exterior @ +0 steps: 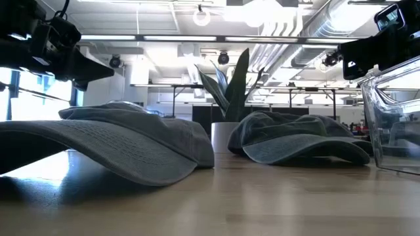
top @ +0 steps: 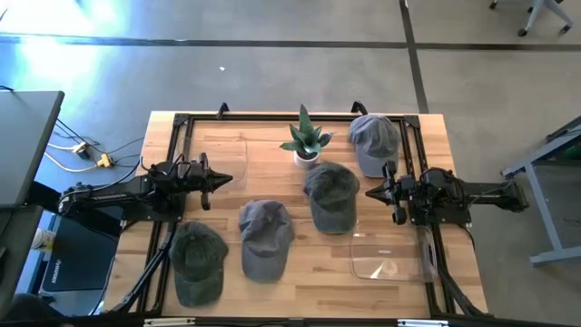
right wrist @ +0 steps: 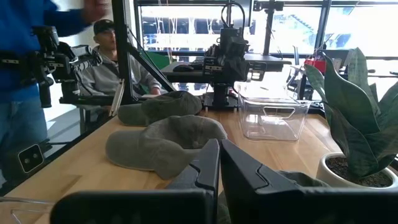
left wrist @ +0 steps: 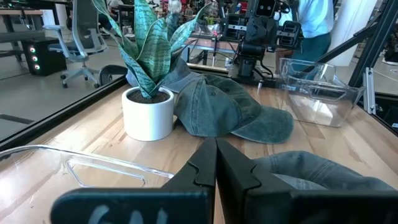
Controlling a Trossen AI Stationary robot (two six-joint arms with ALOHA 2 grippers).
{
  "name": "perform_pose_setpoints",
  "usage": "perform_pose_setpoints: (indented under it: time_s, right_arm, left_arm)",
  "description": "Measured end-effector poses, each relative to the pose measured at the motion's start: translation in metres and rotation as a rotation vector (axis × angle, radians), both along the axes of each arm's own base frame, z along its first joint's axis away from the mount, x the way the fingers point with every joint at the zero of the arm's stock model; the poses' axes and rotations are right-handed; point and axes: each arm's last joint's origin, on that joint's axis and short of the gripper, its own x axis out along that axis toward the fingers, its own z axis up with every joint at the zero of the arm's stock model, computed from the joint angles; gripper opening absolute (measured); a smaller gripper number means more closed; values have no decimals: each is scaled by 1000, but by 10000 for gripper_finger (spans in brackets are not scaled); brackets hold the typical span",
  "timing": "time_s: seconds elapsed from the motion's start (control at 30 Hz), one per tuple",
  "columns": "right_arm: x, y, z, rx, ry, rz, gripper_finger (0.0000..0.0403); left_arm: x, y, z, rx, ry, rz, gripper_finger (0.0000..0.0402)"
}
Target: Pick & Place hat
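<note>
Several grey-green caps lie on the wooden table: one at the near left (top: 198, 262), one near the middle (top: 265, 238), one right of centre (top: 331, 194) and one at the far right (top: 374, 141). Each rests on its brim and crown. My left gripper (top: 227, 180) hovers shut and empty above the table's left side, its fingers (left wrist: 214, 163) pointing right. My right gripper (top: 370, 192) hovers shut and empty at the table's right side, just right of the centre-right cap, its fingers (right wrist: 217, 163) pointing left.
A potted plant (top: 306, 141) stands at the far middle. One clear plastic bin (top: 388, 256) sits at the near right, another (top: 222, 153) at the far left. A black frame (top: 182, 123) borders the table. People stand beyond the table in the wrist views.
</note>
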Motion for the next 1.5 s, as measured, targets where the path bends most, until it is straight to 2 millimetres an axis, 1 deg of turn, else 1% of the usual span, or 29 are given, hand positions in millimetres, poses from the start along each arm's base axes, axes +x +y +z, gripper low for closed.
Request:
perform_pose_setpoints:
  time_s: [0.87,0.97,1.1,1.17,1.23,1.3,1.4,1.43,1.5]
  right_arm:
    - [0,0,0,0,0,0,12]
    - [0,0,0,-21,-4,-1,12]
    - [0,0,2,16,-17,1,12]
    - [0,0,5,29,-48,-5,12]
    - [-1,-1,13,31,-132,-27,12]
    - [-3,-1,21,101,-217,-20,12]
    - [-7,-3,33,258,-339,-40,12]
    - [-8,-4,34,317,-351,-59,12]
    - [-8,-5,37,383,-350,-88,12]
  left_arm:
    - [0,0,0,0,0,0,1]
    - [0,0,0,0,0,0,1]
    - [0,0,0,0,0,0,1]
    - [0,0,0,0,0,0,1]
    - [0,0,0,0,0,0,1]
    - [0,0,0,0,0,0,1]
    - [0,0,0,0,0,0,1]
    - [0,0,0,0,0,0,1]
    - [0,0,0,0,0,0,1]
